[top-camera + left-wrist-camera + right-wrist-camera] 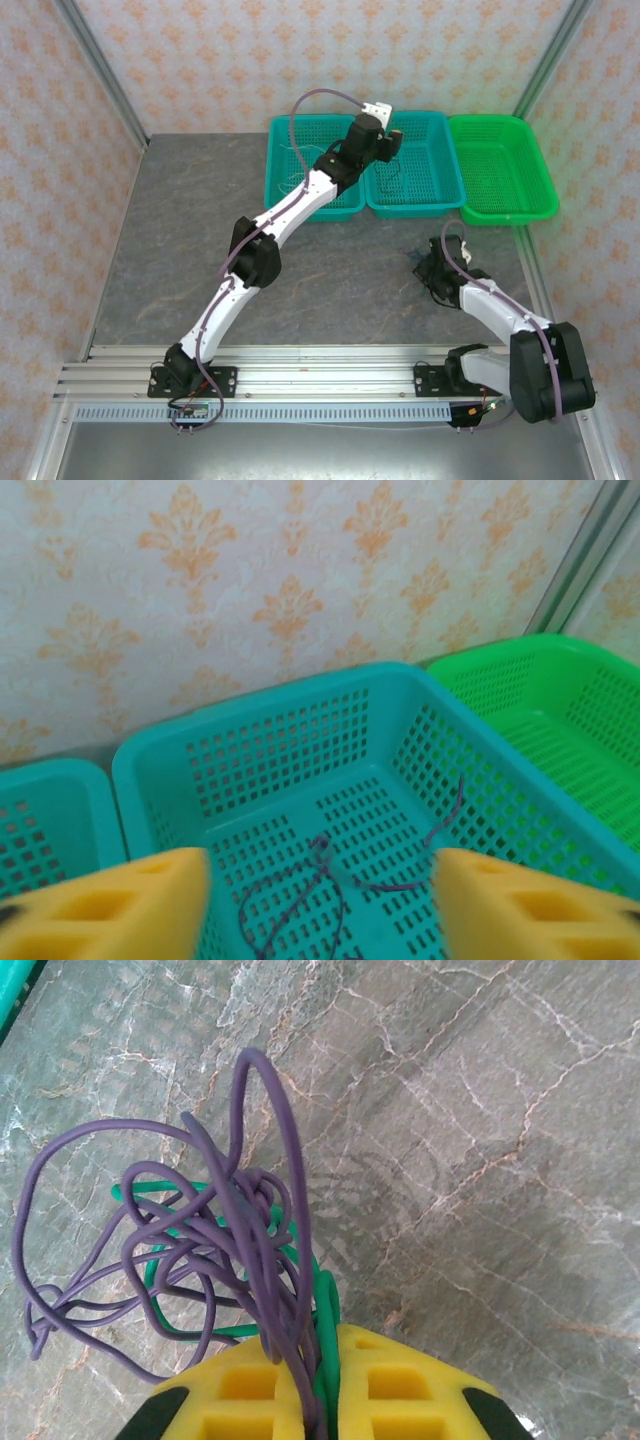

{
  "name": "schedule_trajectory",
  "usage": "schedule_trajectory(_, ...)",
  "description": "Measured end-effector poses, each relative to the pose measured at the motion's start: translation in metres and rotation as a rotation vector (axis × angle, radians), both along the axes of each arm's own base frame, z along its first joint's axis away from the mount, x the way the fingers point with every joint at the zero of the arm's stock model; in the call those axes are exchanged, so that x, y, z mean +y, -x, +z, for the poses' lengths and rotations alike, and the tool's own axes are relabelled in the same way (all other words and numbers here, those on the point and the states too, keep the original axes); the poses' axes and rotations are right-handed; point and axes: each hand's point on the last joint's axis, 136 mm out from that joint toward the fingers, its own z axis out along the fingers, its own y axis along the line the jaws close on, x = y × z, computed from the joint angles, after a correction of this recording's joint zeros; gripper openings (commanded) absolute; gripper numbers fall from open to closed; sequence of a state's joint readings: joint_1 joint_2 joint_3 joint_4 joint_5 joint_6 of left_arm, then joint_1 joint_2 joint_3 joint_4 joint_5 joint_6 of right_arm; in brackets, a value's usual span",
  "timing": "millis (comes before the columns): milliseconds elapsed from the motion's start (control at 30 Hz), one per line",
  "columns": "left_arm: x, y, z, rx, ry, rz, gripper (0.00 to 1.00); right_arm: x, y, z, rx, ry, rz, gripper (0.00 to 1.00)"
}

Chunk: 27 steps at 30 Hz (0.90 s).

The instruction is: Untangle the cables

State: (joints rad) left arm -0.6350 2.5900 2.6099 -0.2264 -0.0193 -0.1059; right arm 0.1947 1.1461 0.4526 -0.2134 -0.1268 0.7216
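Left claw (320, 915) hangs over the middle blue-green basket (270, 750), at the far side of the table (200, 220). Its two yellow fingers (110, 905) are spread wide apart, and nothing is between them. Right under the claw, on the floor of that basket, lies one thin dark wire (322, 848), loose and curly. I think the claw is up there because a basket is where a freed wire goes. Another blue-green basket (50, 810) sits on the left of it and a bright green basket (560, 730) on the right.

The right claw (325, 1360) is low over the grey table, nearer to the arms and on the right side, well apart from the baskets. Its fingers are squeezed tight on a bunch of wires (215, 1260). A purple wire (258, 1188) and a green wire (325, 1320) are wound around each other in many loops that fan out from the claw over the table top. I cannot tell if the loops touch the table. The claw pinches them where they come together, likely so the bunch cannot slide away when one wire gets pulled.

So the job looks partly done: more than one wire is sorted and a knot is left. The tall purple loop sticks out and looks easy for the free claw to grab. A hard pull could make the knot tighter, so a slow pull is best.
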Motion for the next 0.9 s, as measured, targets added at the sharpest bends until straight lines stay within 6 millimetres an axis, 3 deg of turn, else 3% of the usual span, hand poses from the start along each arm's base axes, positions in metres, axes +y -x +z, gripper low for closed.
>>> schedule_trajectory(133, 0.003, 0.014, 0.000, 0.072, 0.007, -0.024, 0.99, 0.004, 0.000, 0.008, -0.023, -0.023, 0.015, 0.00)
schedule_trajectory(200, 0.007, 0.027, 0.012, 0.106, 0.037, -0.042, 1.00, 0.008, 0.000, 0.012, -0.037, -0.036, 0.036, 0.00)
schedule_trajectory(267, 0.014, 0.045, 0.037, 0.117, 0.084, -0.066, 1.00, 0.015, 0.000, 0.016, -0.050, -0.058, 0.080, 0.00)
schedule_trajectory(433, 0.054, 0.115, 0.115, 0.058, 0.242, -0.126, 1.00, 0.057, -0.004, 0.040, -0.162, -0.162, 0.291, 0.00)
schedule_trajectory(567, 0.099, 0.183, 0.146, 0.007, 0.330, -0.153, 1.00, 0.101, 0.003, 0.059, -0.261, -0.215, 0.510, 0.00)
schedule_trajectory(633, 0.122, 0.215, 0.140, 0.005, 0.344, -0.156, 1.00, 0.123, 0.008, 0.066, -0.311, -0.234, 0.619, 0.00)
schedule_trajectory(700, 0.140, 0.239, 0.118, 0.034, 0.330, -0.147, 1.00, 0.139, 0.012, 0.068, -0.345, -0.238, 0.699, 0.00)
schedule_trajectory(800, 0.161, 0.267, 0.066, 0.128, 0.276, -0.118, 0.97, 0.163, 0.019, 0.061, -0.362, -0.221, 0.824, 0.00)
schedule_trajectory(900, 0.175, 0.287, 0.004, 0.265, 0.214, -0.091, 0.96, 0.188, 0.030, 0.041, -0.317, -0.200, 0.953, 0.00)
